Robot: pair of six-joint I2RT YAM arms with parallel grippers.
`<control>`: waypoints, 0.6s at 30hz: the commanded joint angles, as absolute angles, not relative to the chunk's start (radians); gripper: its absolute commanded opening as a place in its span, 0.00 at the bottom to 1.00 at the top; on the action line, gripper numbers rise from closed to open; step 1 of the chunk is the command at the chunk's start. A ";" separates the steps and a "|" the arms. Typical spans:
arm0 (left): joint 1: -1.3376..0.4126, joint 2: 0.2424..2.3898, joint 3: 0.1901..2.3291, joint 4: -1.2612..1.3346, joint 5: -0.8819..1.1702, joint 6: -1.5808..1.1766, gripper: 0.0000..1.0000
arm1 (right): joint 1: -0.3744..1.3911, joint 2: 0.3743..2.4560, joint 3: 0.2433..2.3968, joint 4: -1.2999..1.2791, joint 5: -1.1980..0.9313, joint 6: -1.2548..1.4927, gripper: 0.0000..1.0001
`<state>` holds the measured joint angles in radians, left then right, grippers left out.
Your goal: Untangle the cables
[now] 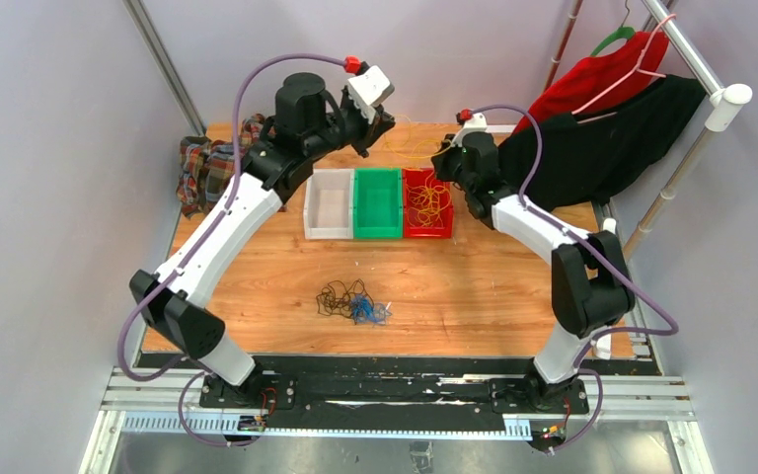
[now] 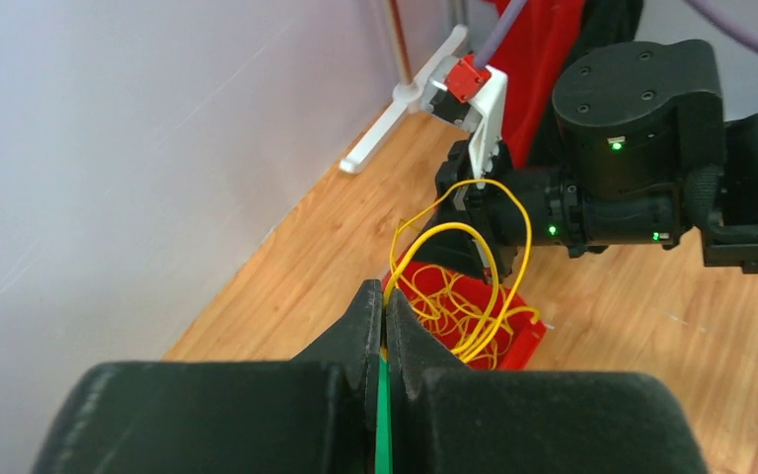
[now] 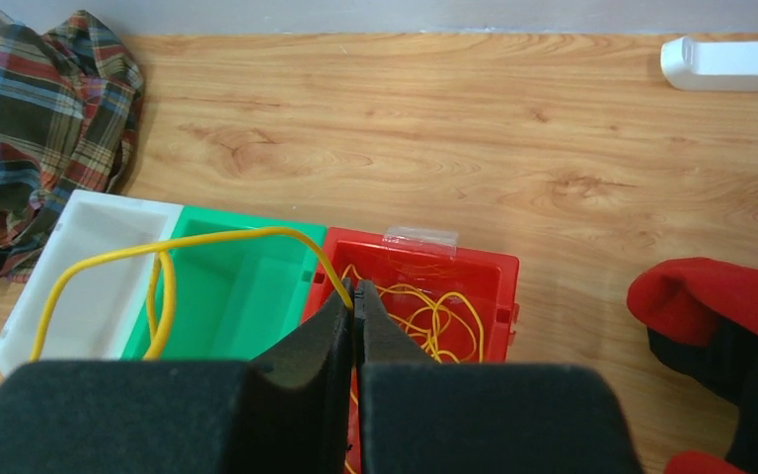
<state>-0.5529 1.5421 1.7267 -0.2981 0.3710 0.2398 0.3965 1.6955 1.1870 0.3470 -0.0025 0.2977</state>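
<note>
A yellow cable (image 2: 498,252) hangs in loops between my two grippers above the bins; it also shows in the right wrist view (image 3: 158,259). My left gripper (image 2: 384,301) is shut on one end of it. My right gripper (image 3: 354,296) is shut on the other end, over the red bin (image 1: 427,202), which holds several more yellow loops (image 3: 434,321). A tangled bunch of black cable (image 1: 336,296) and blue cable (image 1: 365,311) lies on the table in front of the bins, away from both grippers.
A white bin (image 1: 328,203) and a green bin (image 1: 377,202) stand left of the red one. A plaid cloth (image 1: 207,168) lies at the table's back left. Red and black clothes (image 1: 612,118) hang at the back right. A white bar (image 3: 730,62) lies by the wall.
</note>
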 commanded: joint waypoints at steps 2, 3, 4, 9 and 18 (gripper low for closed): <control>-0.558 1.618 1.817 -0.368 0.281 0.258 0.00 | 0.390 1.768 1.258 0.250 0.041 0.321 0.02; -0.558 1.628 1.825 -0.373 0.277 0.255 0.00 | 0.390 1.776 1.264 0.221 0.066 0.320 0.06; -0.558 1.639 1.833 -0.377 0.272 0.249 0.00 | 0.390 1.782 1.270 0.190 0.084 0.319 0.10; -0.558 1.691 1.858 -0.406 0.258 0.237 0.00 | 0.391 1.765 1.255 0.087 0.170 0.314 0.33; -0.575 1.777 1.859 -0.416 0.287 0.209 0.00 | 0.392 1.570 1.087 0.129 0.162 0.334 0.39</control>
<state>-0.5545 1.7447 1.8336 -0.4099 0.2718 0.2264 0.3965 1.6859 1.1484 0.1181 0.1490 0.3153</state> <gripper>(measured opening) 0.018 0.376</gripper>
